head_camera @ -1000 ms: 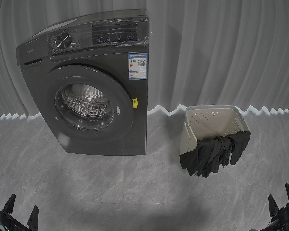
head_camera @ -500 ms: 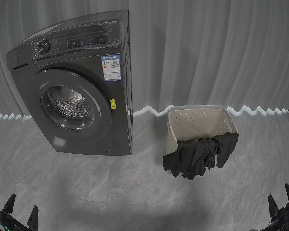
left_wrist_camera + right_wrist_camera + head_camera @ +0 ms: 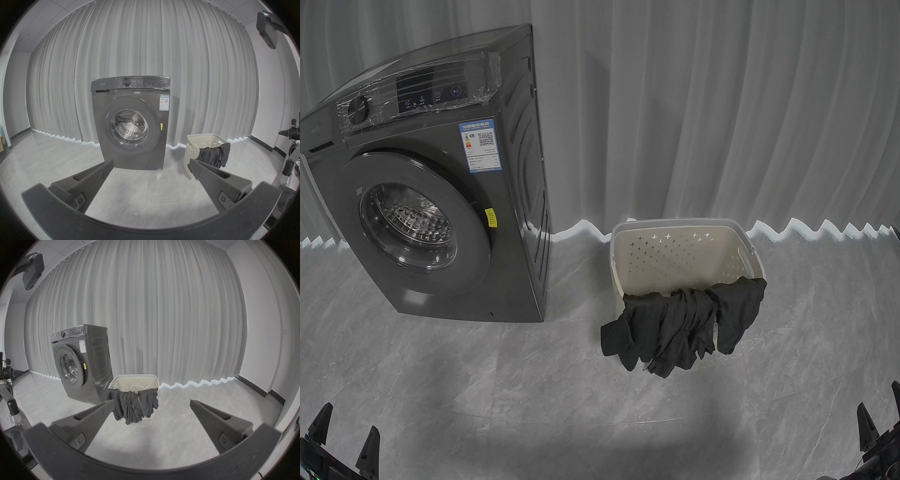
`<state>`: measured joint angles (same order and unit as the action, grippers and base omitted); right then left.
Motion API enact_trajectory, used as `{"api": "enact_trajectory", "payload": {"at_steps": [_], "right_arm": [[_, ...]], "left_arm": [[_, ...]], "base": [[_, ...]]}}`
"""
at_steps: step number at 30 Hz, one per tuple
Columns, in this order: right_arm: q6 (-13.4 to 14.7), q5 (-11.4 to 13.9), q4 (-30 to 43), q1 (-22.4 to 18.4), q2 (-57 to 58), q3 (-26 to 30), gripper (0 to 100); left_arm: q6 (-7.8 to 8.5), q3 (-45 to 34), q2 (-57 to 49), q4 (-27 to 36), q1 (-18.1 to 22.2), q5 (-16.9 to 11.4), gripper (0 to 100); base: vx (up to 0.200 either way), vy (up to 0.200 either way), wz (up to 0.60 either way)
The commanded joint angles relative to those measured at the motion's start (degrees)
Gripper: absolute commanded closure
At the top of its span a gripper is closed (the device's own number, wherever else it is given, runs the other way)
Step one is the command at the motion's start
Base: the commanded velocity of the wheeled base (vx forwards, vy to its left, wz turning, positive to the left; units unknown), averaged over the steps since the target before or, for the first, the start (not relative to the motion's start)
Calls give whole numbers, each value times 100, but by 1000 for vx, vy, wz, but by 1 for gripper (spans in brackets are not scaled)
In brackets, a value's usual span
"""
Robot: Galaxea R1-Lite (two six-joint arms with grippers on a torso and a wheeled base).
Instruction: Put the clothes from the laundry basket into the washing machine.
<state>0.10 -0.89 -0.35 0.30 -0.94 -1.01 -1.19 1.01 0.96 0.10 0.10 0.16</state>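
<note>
Approach step: left hand (image 3: 150, 162) and right hand (image 3: 151, 402) spread, empty.
Next: grasp black cloth garments (image 3: 681, 322) draped over cream perforated basket (image 3: 675, 250), frame centre.

1. The head camera looks forward and down from high up. It takes in the floor (image 3: 550, 387), with the washing machine (image 3: 431, 206) at the left and the laundry basket (image 3: 681, 223) mid-frame, both some way off.
2. The left wrist camera sits low, looking out between the spread fingers of the left gripper (image 3: 150, 164) and squarely facing the machine's door.
3. The right wrist camera, equally low, looks through the parted right gripper (image 3: 151, 402) straight at the basket, catching the machine at an angle.
4. All three views share the machine, the basket and the curtain (image 3: 706, 112).
</note>
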Motion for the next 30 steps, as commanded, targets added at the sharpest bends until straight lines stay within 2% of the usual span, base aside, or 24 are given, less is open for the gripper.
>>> {"api": "enact_trajectory", "payload": {"at_steps": [1,16,30], "right_arm": [[-1,1,0,5,94,101,0],[-1,10,0,5,94,101,0],[-1,1,0,5,94,101,0]], "left_arm": [[-4,-92,-96,-1,-1,2,0],[-4,-92,-96,-10,-1,2,0],[-4,-92,-96,-1,-10,-7,0]], "base": [[0,-200,0],[0,-200,0],[0,0,0]]}}
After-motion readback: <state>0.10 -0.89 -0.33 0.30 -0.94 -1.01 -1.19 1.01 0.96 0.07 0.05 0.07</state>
